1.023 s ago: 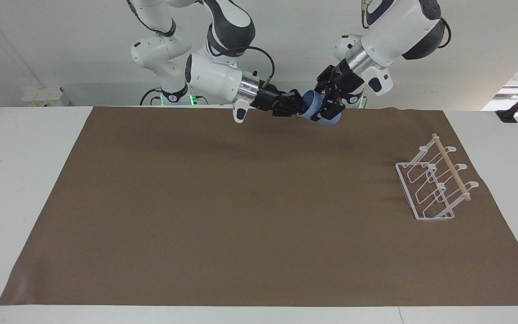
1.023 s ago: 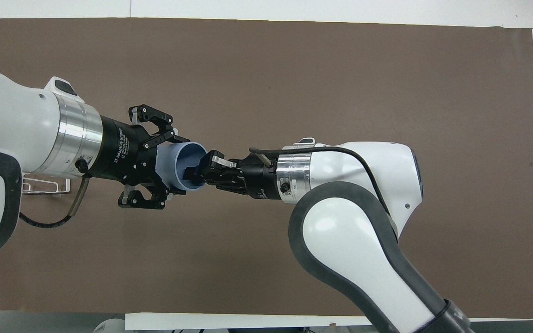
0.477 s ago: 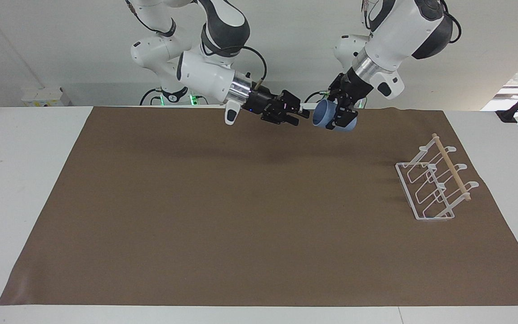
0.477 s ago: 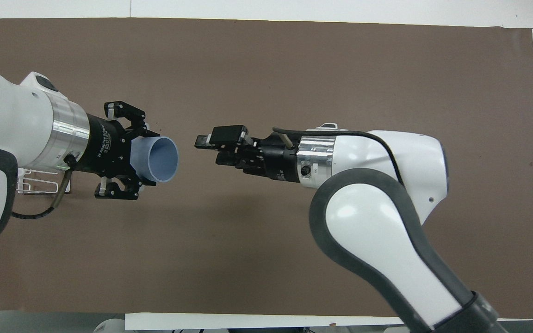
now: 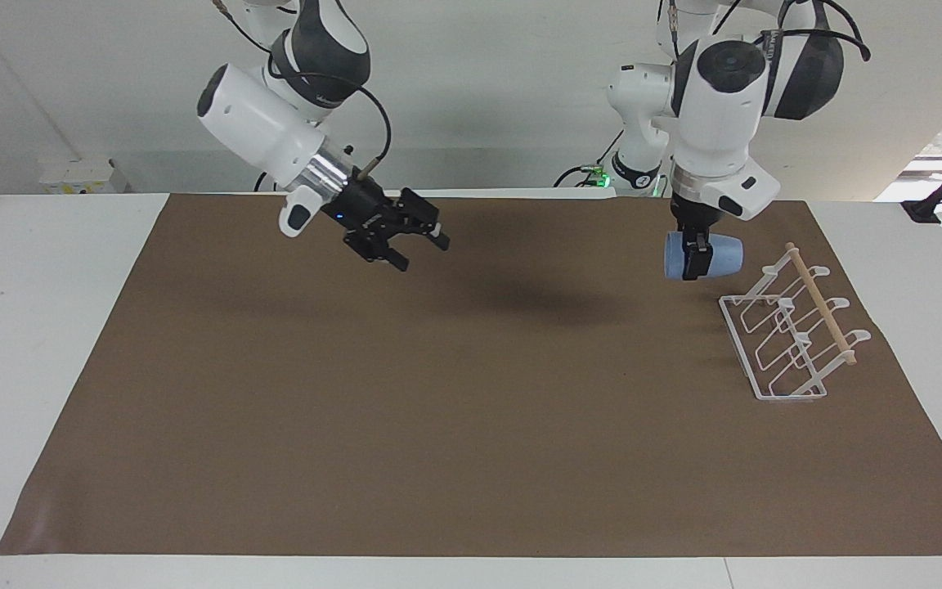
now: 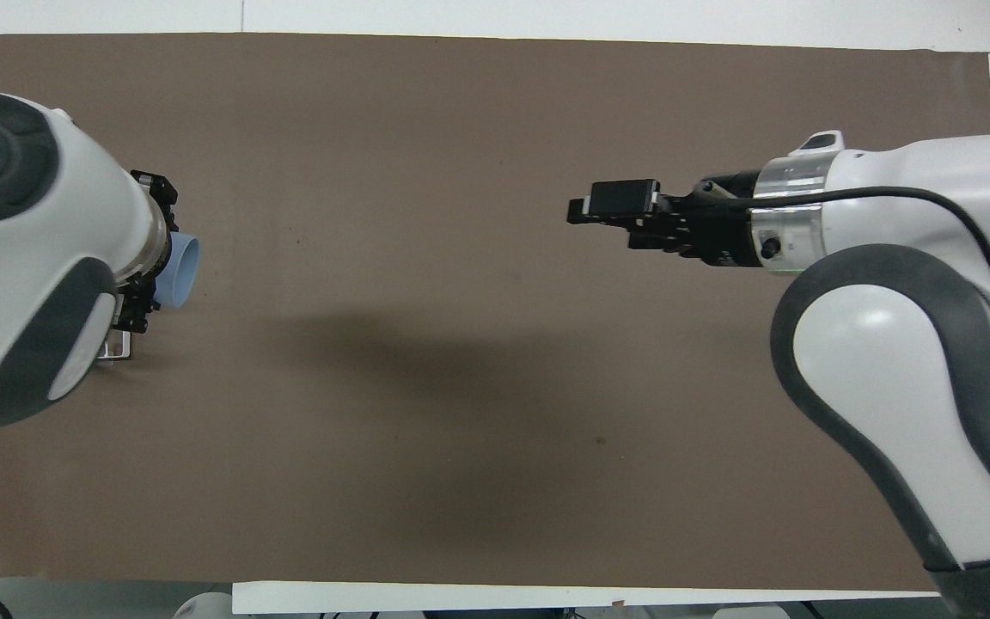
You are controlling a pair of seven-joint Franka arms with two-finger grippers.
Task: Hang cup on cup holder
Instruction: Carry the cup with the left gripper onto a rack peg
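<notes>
The light-blue cup (image 5: 724, 255) lies on its side in the air with my left gripper (image 5: 697, 262) shut on it. Its mouth (image 6: 184, 271) faces the right arm's end of the table. It hangs over the brown mat, close beside the white wire cup holder (image 5: 794, 339) with its wooden dowel (image 5: 823, 307), and touches none of it. In the overhead view the left arm hides most of the cup holder; only a corner (image 6: 115, 348) shows. My right gripper (image 5: 423, 252) (image 6: 602, 222) is open and holds nothing, raised over the mat toward the right arm's end.
A brown mat (image 5: 471, 425) covers most of the white table (image 5: 46, 327). The cup holder stands on the mat near its edge at the left arm's end. Cable clamps sit at the table's two ends near the robots.
The right gripper let go of the cup's rim, opened, and drew back toward its own end. The left arm swung the cup over to beside the cup holder.
</notes>
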